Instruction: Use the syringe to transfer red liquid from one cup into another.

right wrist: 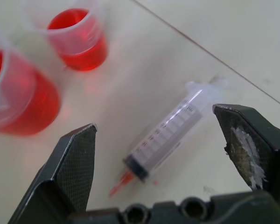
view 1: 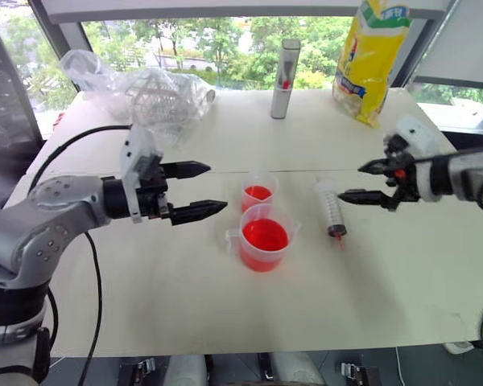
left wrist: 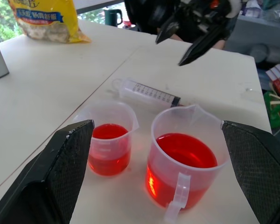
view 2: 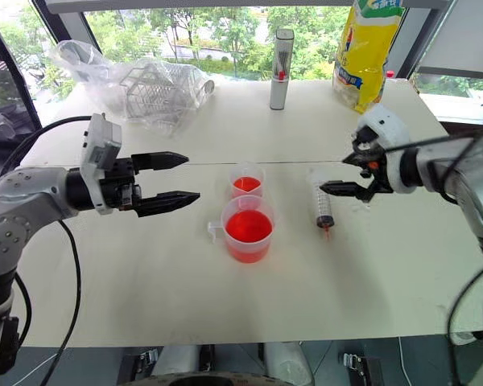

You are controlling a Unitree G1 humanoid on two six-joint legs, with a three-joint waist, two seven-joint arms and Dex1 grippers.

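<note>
Pale tabletop (view 1: 145,297) beneath a bright window. At left, the left gripper (view 1: 195,191) hovered with jaws wide and empty, aimed at the handled measuring cup (view 1: 265,244) and smaller cup (view 1: 258,191), both holding red liquid (view 1: 265,236). Right of them the syringe (view 1: 330,209) lay flat, orange tip toward the robot, open table around it. The right gripper (view 1: 361,182), nearer, hung spread and empty above it.

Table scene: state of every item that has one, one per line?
syringe: lying flat on the table, not held, plunger pushed in
measuring cup: upright, about half full of red liquid
smaller cup: upright, some red liquid in the bottom
left gripper: open, empty
right gripper: open, empty, over the syringe
grey cylinder: upright
yellow bag: upright
</note>
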